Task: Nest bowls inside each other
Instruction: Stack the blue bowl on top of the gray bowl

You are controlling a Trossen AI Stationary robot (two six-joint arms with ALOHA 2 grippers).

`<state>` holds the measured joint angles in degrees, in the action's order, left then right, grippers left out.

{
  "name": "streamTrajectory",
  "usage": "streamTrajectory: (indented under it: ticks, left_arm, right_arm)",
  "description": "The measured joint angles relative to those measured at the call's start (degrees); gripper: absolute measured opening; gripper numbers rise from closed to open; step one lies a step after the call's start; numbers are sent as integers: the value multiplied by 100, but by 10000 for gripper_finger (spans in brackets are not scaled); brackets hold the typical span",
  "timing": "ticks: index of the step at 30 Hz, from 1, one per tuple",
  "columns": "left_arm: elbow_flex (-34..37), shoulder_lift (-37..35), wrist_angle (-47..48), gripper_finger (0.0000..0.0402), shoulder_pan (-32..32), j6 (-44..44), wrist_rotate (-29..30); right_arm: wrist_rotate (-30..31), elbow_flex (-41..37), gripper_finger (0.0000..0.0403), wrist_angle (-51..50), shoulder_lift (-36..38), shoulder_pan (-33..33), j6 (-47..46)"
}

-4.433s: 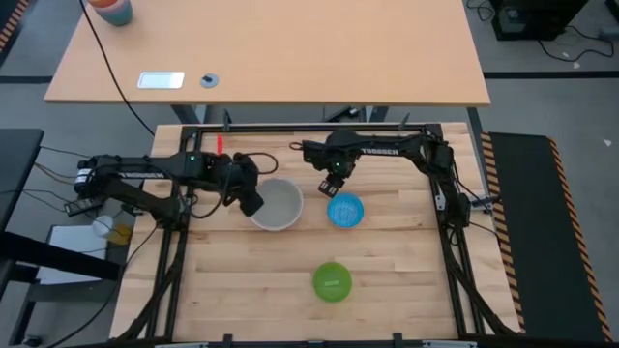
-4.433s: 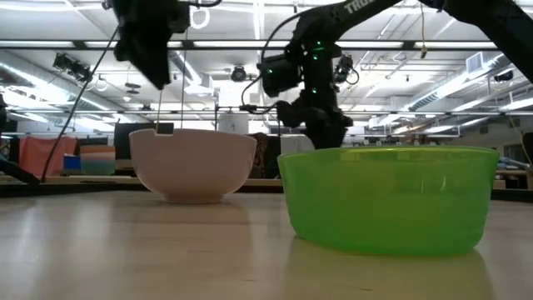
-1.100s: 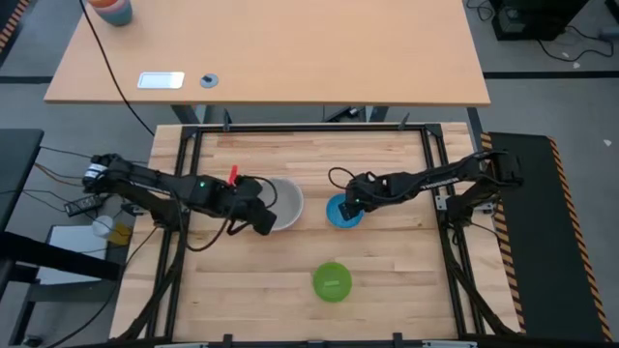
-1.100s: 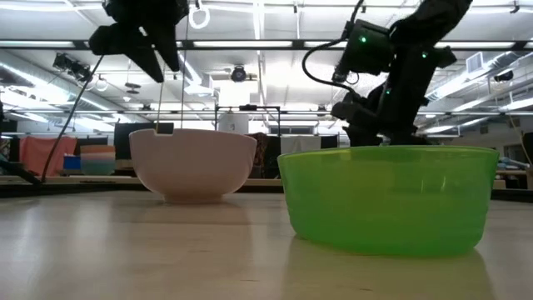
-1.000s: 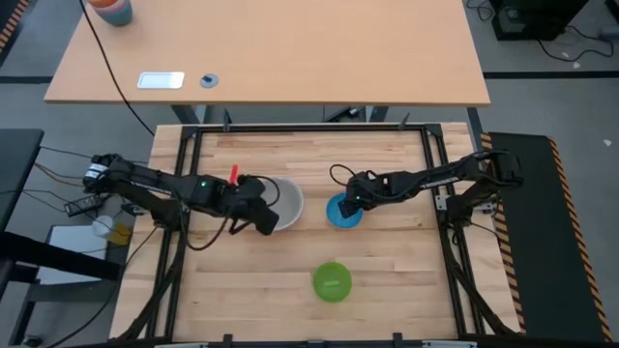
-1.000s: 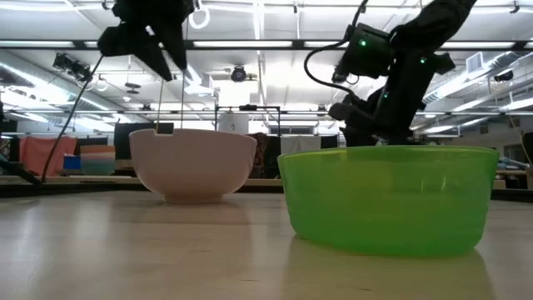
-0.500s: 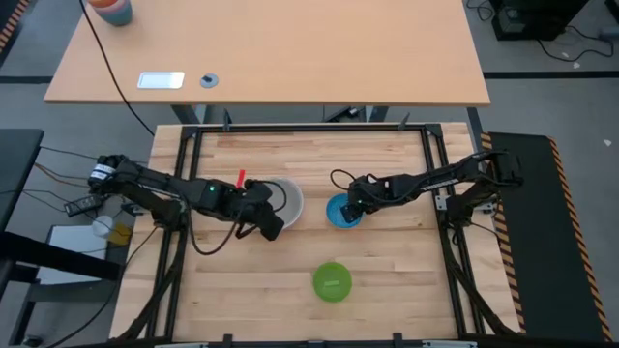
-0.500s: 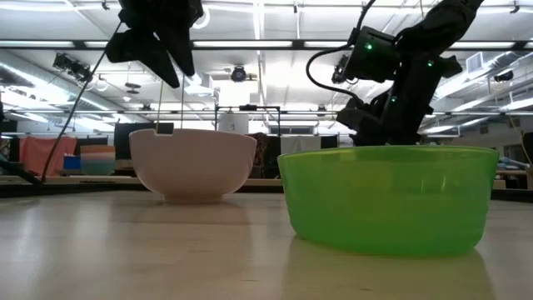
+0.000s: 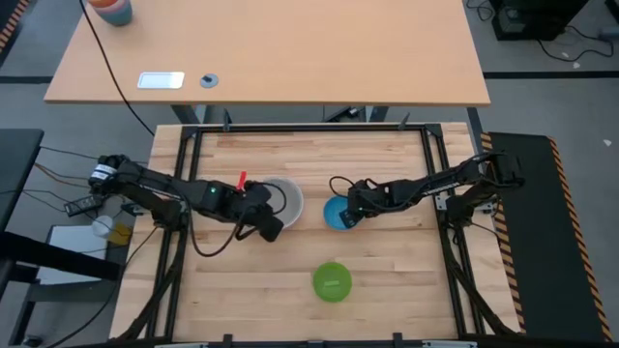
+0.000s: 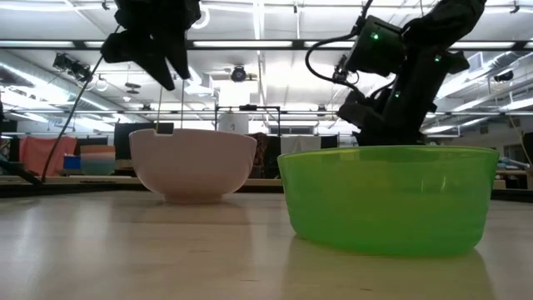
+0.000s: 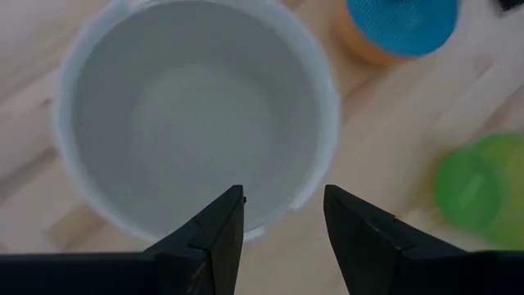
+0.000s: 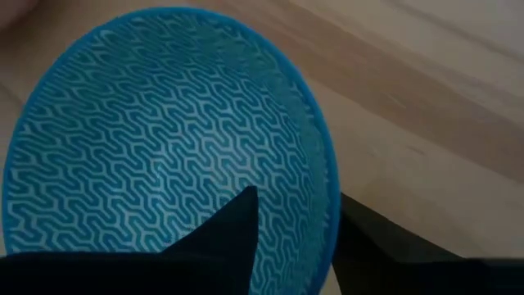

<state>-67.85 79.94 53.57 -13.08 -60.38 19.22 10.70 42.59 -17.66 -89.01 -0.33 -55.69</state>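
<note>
The white bowl (image 9: 280, 201) stands on its base left of the table's middle. The blue bowl (image 9: 335, 214) stands just right of it. The green bowl (image 9: 332, 281) sits nearer the front edge and fills the low view (image 10: 387, 198). My left gripper (image 11: 282, 215) hangs open, well above the white bowl's near rim (image 11: 270, 228). My right gripper (image 12: 299, 225) is low at the blue bowl's right side, open, with its fingers astride the rim. My right gripper has one finger (image 12: 233, 238) inside the blue bowl and the other (image 12: 385, 246) outside it. They come slanting down from the table's right. The outer finger lies close against the rim (image 12: 329, 215); whether it touches, I cannot tell. A gap shows between the inner finger and the wall. The bowl rests on the table.
A black frame (image 9: 309, 127) runs round the wooden table. On the desk beyond it stand an orange-and-teal cup (image 9: 109, 11) and a white card (image 9: 161, 80). A stack of coloured bowls (image 10: 98, 158) shows in the room behind. Bare wood lies between the bowls.
</note>
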Motion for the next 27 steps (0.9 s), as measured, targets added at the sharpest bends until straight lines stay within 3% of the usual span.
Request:
streamTrajectory:
  ticks: [6, 14, 21, 27]
  left_arm:
    - [2, -82, 613, 173, 429, 916, -196]
    - [1, -910, 834, 173, 349, 1624, 575]
    - [0, -1431, 1448, 173, 459, 2249, 795]
    - [0, -1526, 1399, 173, 720, 2934, 820]
  right_arm:
    - [103, 4, 113, 181, -92, -1, -331]
    - [13, 30, 88, 546, -570, 195, -1519]
    - [64, 31, 55, 976, -715, 488, -2363]
    - [239, 156, 49, 903, -722, 639, -2573]
